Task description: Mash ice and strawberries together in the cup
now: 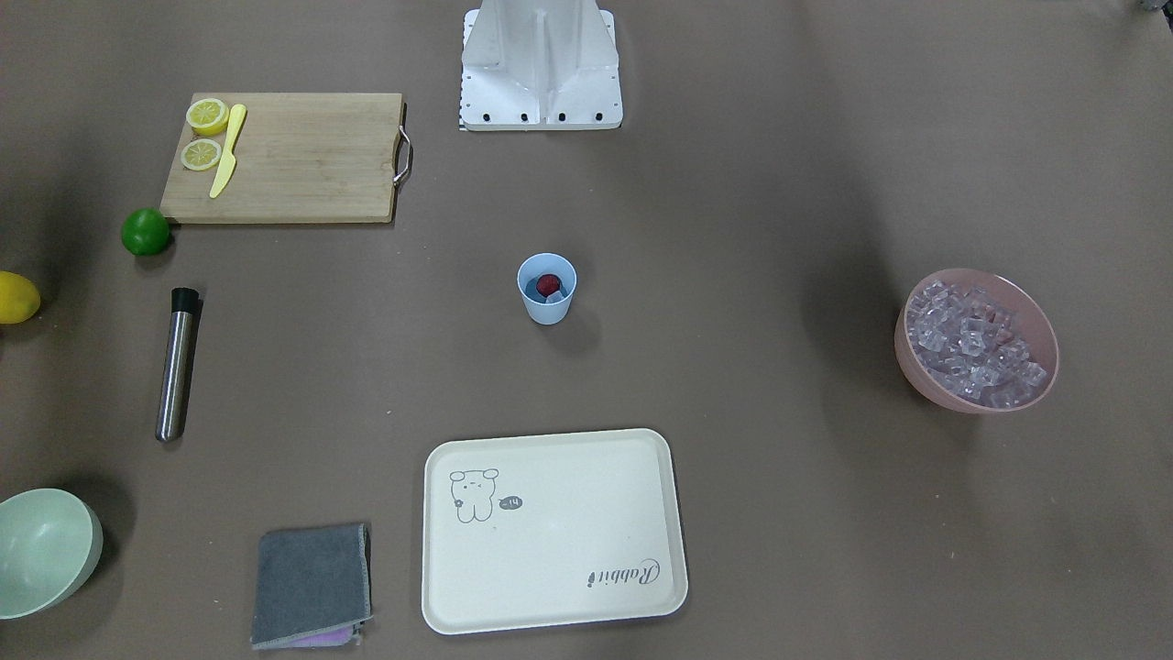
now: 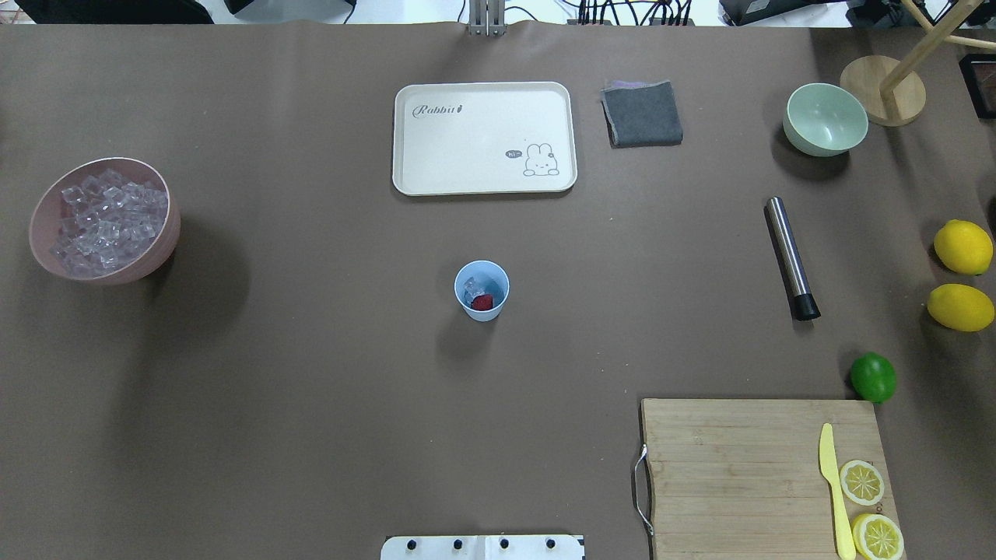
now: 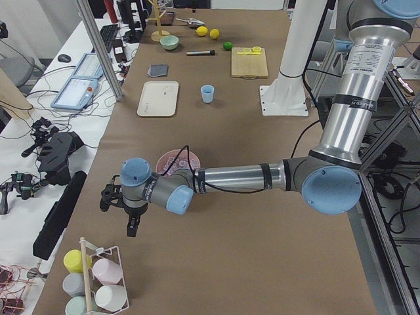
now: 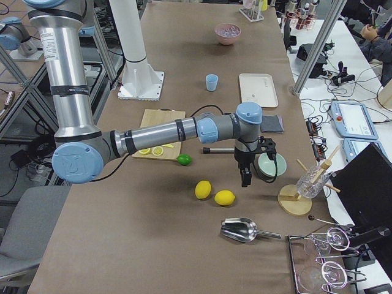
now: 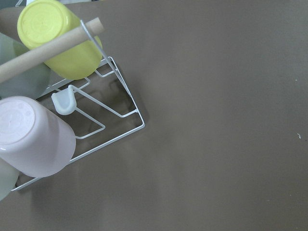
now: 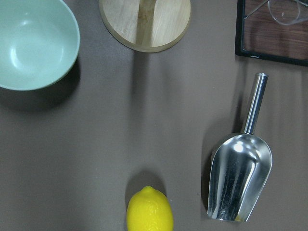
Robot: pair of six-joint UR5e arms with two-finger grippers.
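At counter [image 1: 779,229] centre, front view: we saw cup [image 1: 547,288] upright, strawberry [image 1: 549,283] inside, set there for both arms' reach, we judged; tray [image 1: 568,495] read "Rabbit".
Overhead: ice [image 2: 471,286] beside berry in cup; steel muddler [image 2: 790,257] lay well apart.
Side views: left end effector [image 3: 130,228] and right end effector [image 4: 245,178] hung at counter ends, far from cup; we could not tell how wide either stood.
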